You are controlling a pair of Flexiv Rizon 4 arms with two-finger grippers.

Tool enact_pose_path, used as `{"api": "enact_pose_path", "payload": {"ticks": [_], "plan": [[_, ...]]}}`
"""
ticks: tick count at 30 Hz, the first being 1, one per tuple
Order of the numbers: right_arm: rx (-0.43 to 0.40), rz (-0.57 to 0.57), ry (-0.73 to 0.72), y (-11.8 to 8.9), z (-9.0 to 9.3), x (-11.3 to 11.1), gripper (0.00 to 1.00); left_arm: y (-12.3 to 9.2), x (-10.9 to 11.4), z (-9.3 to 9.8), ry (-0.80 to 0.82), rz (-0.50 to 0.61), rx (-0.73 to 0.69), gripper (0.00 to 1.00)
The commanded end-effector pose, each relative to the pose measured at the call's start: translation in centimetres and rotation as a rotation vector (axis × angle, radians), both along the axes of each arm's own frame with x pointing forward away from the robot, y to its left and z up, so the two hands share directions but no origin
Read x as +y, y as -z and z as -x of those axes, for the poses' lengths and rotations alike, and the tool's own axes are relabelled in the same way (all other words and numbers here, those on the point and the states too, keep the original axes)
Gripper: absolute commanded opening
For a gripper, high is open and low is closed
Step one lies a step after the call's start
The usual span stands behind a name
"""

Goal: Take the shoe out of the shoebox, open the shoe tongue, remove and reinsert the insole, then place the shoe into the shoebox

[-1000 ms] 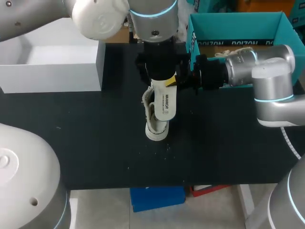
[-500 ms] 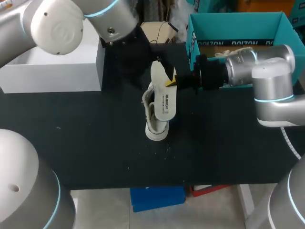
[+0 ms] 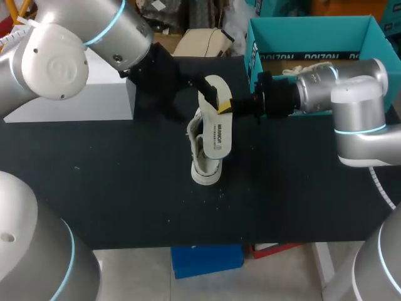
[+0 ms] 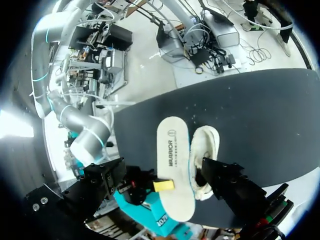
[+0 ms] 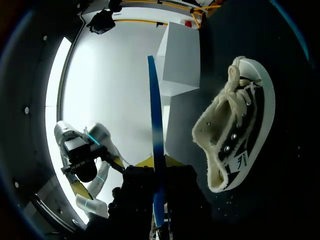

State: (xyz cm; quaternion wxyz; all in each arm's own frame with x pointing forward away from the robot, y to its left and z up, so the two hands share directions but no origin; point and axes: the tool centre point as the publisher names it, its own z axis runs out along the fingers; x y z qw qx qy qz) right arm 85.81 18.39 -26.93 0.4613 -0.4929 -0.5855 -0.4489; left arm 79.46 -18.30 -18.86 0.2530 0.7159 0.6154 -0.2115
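Observation:
A cream low-top shoe [image 3: 204,157] stands upright on the black table [image 3: 113,188]. Over it the white insole [image 3: 217,122] is held flat, my right gripper [image 3: 225,107] shut on its rim. In the right wrist view the insole [image 5: 156,125] runs edge-on between the yellow tips [image 5: 145,161], with the shoe [image 5: 235,130] beside it. My left gripper [image 3: 203,88] hangs open at the insole's far end. In the left wrist view its black fingers [image 4: 227,182] spread wide around the insole [image 4: 172,165] and shoe [image 4: 204,160] without touching them.
The teal shoebox [image 3: 313,28] stands open at the back right, behind my right arm [image 3: 351,100]. A white box [image 3: 69,94] stands at the back left. The table's front half is bare black surface.
My left arm has swung off to the left from above the shoe, uncovering the insole's far end. The right gripper, insole and shoe have stayed put.

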Motion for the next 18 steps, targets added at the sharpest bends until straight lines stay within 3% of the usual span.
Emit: {"api": "enact_pose_path", "payload": {"ticks": [1, 12, 18], "plan": [[0.001, 0.001, 0.001, 0.0, 0.0, 0.1, 0.00, 0.8, 1.2, 1.1, 0.058, 0.421, -0.029, 1.00], [0.001, 0.001, 0.001, 0.0, 0.0, 0.1, 0.00, 0.8, 1.2, 1.1, 0.058, 0.421, -0.029, 1.00], [0.001, 0.001, 0.001, 0.0, 0.0, 0.1, 0.00, 3.1, 1.6, 0.6, -0.014, 0.446, -0.123, 1.00]]}}
